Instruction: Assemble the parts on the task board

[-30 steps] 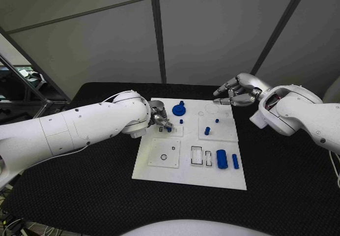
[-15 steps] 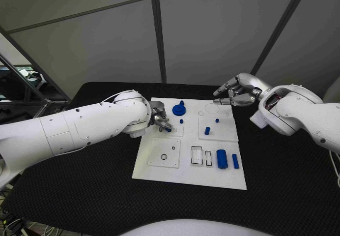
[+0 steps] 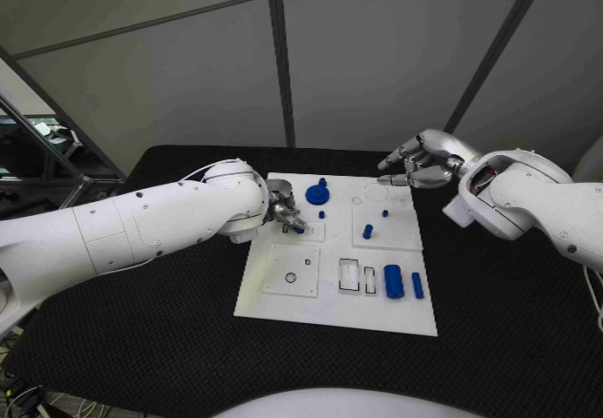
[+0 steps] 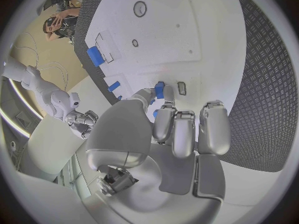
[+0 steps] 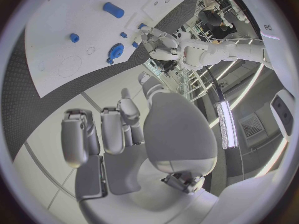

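The white task board (image 3: 329, 305) lies in the middle of the black table. My left hand (image 3: 283, 212) is low over the board's left side and pinches a small blue part (image 4: 159, 90) between thumb and a finger, beside a small rectangular slot (image 4: 181, 88). My right hand (image 3: 421, 165) hovers over the board's far right corner, fingers loosely curled around nothing. On the board are a round blue part (image 3: 317, 194), a blue peg (image 3: 367, 232), a blue cylinder (image 3: 395, 281) and a blue bar (image 3: 417, 286).
Two empty rectangular slots (image 3: 349, 274) lie left of the blue cylinder. A square plate with a round hole (image 3: 292, 271) sits on the board's near left. Black table (image 3: 151, 331) surrounds the board on all sides.
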